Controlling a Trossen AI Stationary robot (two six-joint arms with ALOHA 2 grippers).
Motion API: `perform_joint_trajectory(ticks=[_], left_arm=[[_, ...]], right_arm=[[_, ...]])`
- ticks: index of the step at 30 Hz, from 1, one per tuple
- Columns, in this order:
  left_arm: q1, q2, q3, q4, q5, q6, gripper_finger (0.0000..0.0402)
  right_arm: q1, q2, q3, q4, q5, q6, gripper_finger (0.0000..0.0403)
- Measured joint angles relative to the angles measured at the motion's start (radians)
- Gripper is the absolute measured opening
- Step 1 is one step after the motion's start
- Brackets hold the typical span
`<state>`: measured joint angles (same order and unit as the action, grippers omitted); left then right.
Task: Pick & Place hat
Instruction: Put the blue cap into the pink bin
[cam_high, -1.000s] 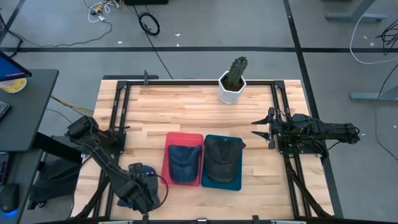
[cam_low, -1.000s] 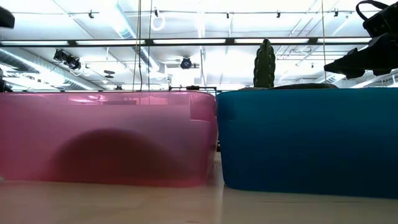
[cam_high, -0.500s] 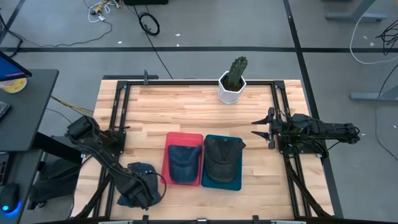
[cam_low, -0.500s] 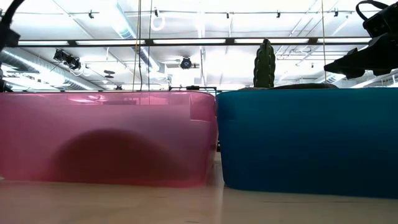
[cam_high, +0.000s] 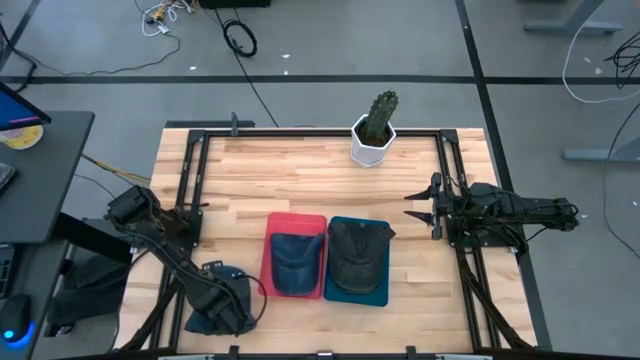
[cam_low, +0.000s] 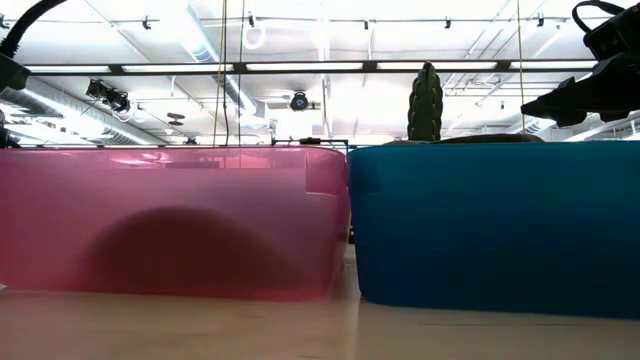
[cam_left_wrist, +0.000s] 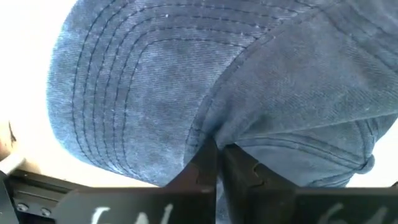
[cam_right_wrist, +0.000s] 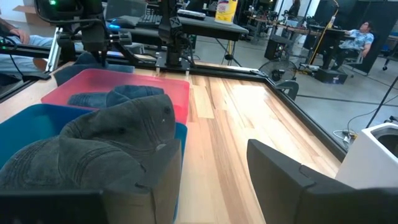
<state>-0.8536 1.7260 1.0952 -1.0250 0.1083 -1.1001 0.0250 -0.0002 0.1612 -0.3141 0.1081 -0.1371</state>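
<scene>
Two dark robot arms reach over a light wooden table (cam_high: 300, 180) seen from above. The left gripper (cam_high: 222, 305) sits at the table's near left corner, its jaws pressed together on a fold of a blue denim hat (cam_left_wrist: 205, 87). In the left wrist view the stitched brim and crown of this hat fill nearly the whole frame, with the cloth bunched exactly where the two dark fingers (cam_left_wrist: 205, 171) meet, so the hat lies right at and beyond the fingertips. From above, the same hat (cam_high: 228, 275) shows as a small blue shape beside the gripper, just left of a red bin (cam_high: 271, 250) and outside it. The red bin holds another blue hat (cam_high: 295, 262). Touching its right side is a blue bin (cam_high: 378, 292) holding a dark grey hat (cam_high: 357, 255). A cactus in a white pot (cam_high: 375, 128) stands near the far edge of the table, well apart from the bins. The right gripper (cam_high: 420, 207) waits at the table's right edge, pointing toward the bins, its jaws about half open with nothing between them. The low view shows mostly the walls of the two bins side by side, with the cactus top rising behind them.
</scene>
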Motion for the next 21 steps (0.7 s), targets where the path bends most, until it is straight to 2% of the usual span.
perform_joint_trajectory(ticks=[3,8,14,21], left_arm=[[0.000,0.000,0.036,-0.048,0.000,0.014,0.0006],[0.016,0.000,0.158,-0.256,-0.012,0.044,0.0005],[0.069,-0.001,0.340,-0.440,-0.144,0.107,0.0004],[0.178,-0.002,0.487,-0.545,-0.240,0.244,0.0004]], right_arm=[[0.000,0.000,0.000,0.000,0.000,0.000,0.0188],[0.000,0.000,0.000,0.000,0.000,0.000,0.0187],[0.000,0.000,0.000,0.000,0.000,0.000,0.0187],[0.000,0.000,0.000,0.000,0.000,0.000,0.0188]])
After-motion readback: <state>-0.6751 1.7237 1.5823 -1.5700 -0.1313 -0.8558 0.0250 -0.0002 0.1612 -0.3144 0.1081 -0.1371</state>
